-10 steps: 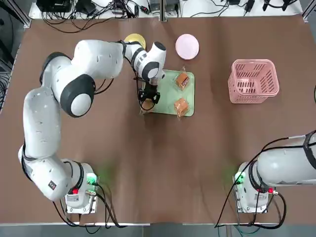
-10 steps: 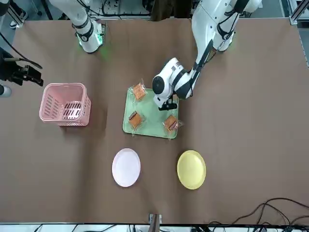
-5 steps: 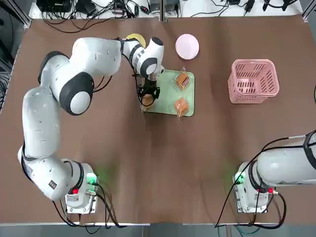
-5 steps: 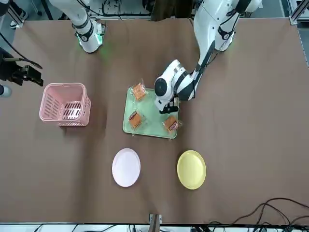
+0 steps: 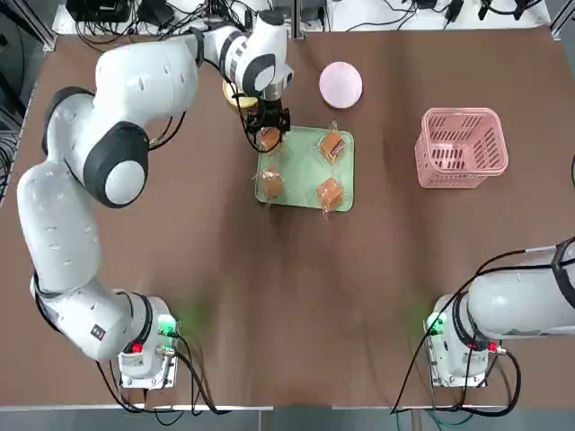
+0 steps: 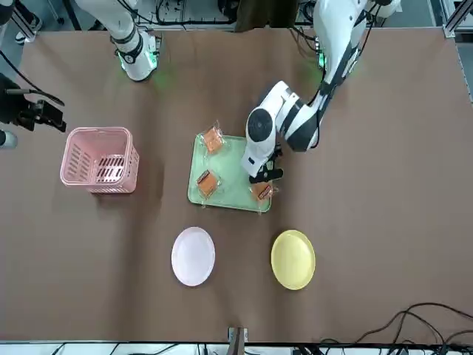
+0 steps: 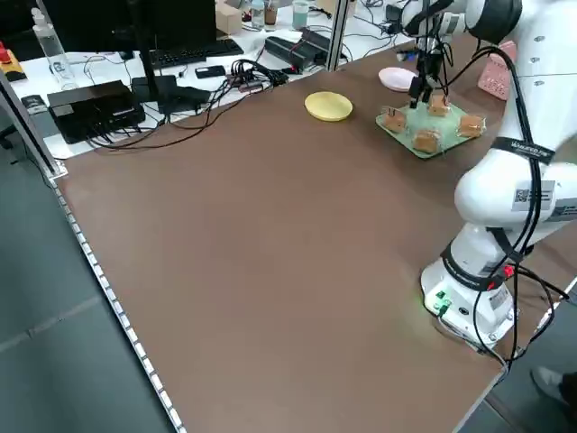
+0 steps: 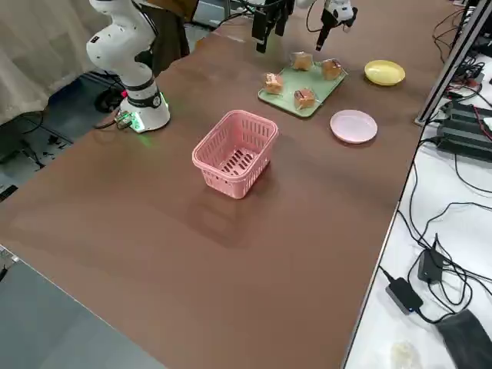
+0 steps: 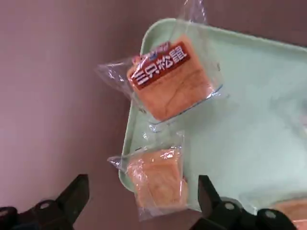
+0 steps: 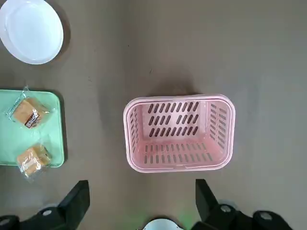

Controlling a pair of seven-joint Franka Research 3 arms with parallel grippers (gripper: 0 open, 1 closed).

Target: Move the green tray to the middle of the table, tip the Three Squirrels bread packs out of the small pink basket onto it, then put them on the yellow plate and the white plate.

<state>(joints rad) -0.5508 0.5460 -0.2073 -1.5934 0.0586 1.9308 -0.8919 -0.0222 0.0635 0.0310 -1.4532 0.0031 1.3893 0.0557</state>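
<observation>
The green tray [image 5: 301, 166] lies mid-table with several Three Squirrels bread packs on it. My left gripper [image 5: 269, 121] hangs open above the tray's left side; the pack at the near-left corner [image 5: 268, 139] lies between the spread fingers, apart from them. A red-labelled pack [image 9: 170, 79] lies at the tray's other left corner. Right of the tray the small pink basket [image 5: 460, 148] stands upright and empty. The yellow plate [image 5: 234, 97] is partly under the left arm, and the white plate [image 5: 340, 83] lies beyond the tray. High up, my right gripper [image 10: 141, 191] is open, looking down on the basket [image 10: 179, 132].
Cables and boxes lie past the table's far edge. The right arm's base [image 5: 463, 346] and the left arm's base [image 5: 144, 346] stand at the near edge. Bare brown tabletop stretches between the tray and the bases.
My left gripper has moved along the tray's left side from the near-left pack towards the far-left pack, uncovering the near-left one. The packs, the basket and the right arm have not moved.
</observation>
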